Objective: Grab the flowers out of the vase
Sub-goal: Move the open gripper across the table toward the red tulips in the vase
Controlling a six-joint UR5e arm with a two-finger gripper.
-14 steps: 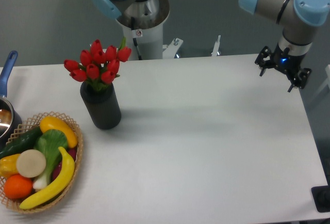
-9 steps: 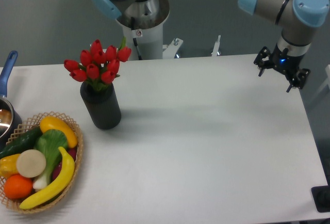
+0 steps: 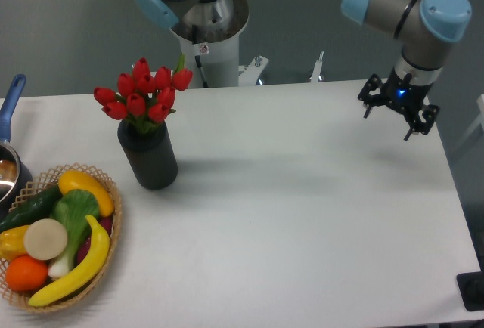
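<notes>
The flowers (image 3: 145, 92), a bunch of red tulip buds on green stems, stand upright in the vase (image 3: 148, 154), a matte black cylinder on the left part of the white table. My gripper (image 3: 389, 122) hangs over the table's far right corner, well away from the vase. Its black fingers are spread apart and point down, with nothing between them.
A wicker basket (image 3: 110, 226) with yellow, green and orange produce sits at the front left, close to the vase. A metal pot with a blue handle (image 3: 10, 103) is at the left edge. The arm's base (image 3: 206, 33) rises behind the table.
The gripper has shifted left, toward the table's middle, by a short distance. The flowers and vase have not moved.
</notes>
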